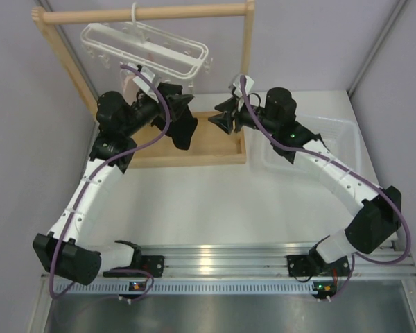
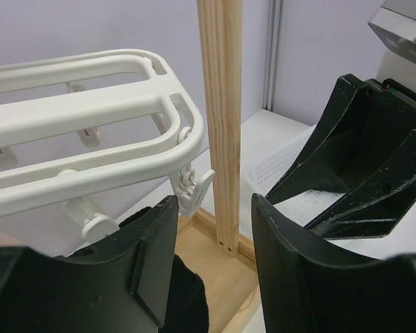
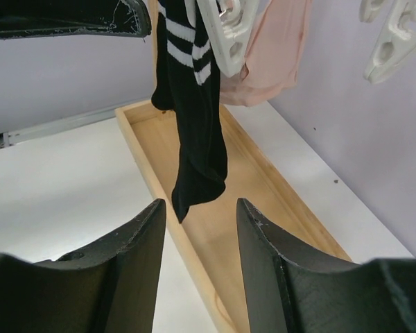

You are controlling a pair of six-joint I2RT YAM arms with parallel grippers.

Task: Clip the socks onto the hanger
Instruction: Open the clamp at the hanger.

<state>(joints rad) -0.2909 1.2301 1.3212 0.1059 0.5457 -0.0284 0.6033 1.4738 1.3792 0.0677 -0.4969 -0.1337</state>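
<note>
Lilac walls [image 1: 298,41], white table [image 1: 215,194]. A striped black sock [image 3: 194,139] dangles under the hanger [image 1: 145,45] at far left, above the wooden rack base [image 3: 263,208]. I cannot tell whether the clip [image 2: 194,194] bites it. The left gripper [image 2: 215,208] has its jaws parted with nothing pinched. The right gripper [image 3: 201,208] is spread and empty. Best to confirm the clip holds before the left backs away.

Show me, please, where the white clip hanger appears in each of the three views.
Top external: hanger upper left, hooked on the wooden rod.
Left wrist: hanger fills the upper left half.
Right wrist: only its clips, along the top edge.
Shared landmark: the wooden base tray, seen in all three views.
</note>
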